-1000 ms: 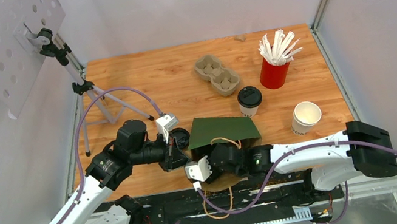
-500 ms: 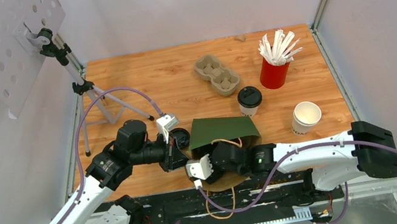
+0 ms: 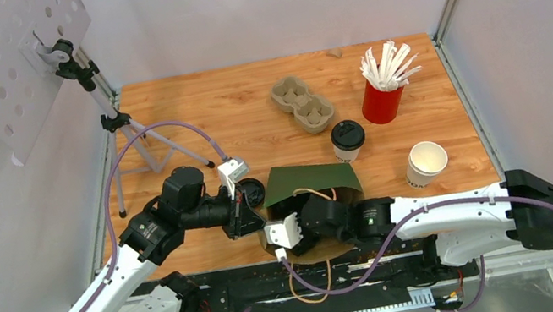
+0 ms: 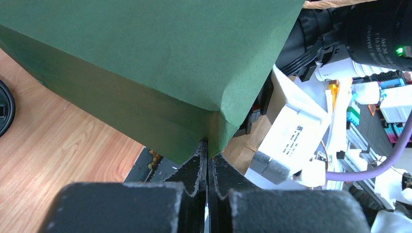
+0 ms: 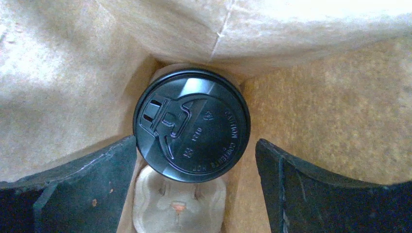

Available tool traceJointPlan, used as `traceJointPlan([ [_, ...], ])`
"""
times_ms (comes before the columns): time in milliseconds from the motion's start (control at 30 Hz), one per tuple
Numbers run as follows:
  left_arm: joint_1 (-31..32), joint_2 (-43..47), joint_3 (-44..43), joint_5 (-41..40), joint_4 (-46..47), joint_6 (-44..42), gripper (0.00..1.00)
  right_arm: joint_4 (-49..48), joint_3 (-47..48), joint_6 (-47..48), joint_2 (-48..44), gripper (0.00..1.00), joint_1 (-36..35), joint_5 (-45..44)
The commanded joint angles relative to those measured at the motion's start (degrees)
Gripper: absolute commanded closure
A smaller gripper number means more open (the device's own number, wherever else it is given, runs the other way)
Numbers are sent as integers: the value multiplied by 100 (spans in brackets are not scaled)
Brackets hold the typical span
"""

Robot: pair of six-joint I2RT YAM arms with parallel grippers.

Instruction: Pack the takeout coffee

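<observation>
One takeout coffee cup, seen by its black lid, stands inside the paper bag on a pale pulp carrier. My right gripper is open inside the bag, one finger on each side of the lid and clear of it. A second lidded takeout coffee cup stands on the table behind the bag. The bag is green outside and brown inside. My left gripper is shut on the green bag's corner edge, at the bag's left side in the top view.
A lidless white cup stands at the right. A loose black lid lies just left of the bag. A red cup of white stirrers and an empty pulp carrier sit at the back. A tripod stands far left.
My right arm has shifted slightly to the right at the bag's mouth. The left arm and the bag's held corner have not moved.
</observation>
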State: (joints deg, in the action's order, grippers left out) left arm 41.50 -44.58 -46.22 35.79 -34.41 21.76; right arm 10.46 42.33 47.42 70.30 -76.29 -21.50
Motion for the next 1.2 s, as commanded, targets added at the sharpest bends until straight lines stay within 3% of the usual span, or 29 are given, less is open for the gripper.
traceJointPlan([
  [0, 20, 16, -1, 154, 172, 39, 100, 220, 311, -145, -296, 7, 20, 170],
  [133, 19, -5, -2, 163, 172, 41, 100, 351, 339, -183, -345, 8, 26, 260],
  [400, 18, -29, -1, 174, 174, 38, 100, 625, 453, -305, -576, 19, 15, 497],
  [667, 21, -39, -10, 175, 175, 38, 100, 586, 434, -393, -575, 40, 14, 767],
  [867, 25, -32, -27, 157, 153, 22, 100, 498, 410, -506, -518, 40, 5, 817],
  [1167, 17, -14, -24, 161, 150, 29, 100, 78, 348, -426, -293, 68, 11, 797],
])
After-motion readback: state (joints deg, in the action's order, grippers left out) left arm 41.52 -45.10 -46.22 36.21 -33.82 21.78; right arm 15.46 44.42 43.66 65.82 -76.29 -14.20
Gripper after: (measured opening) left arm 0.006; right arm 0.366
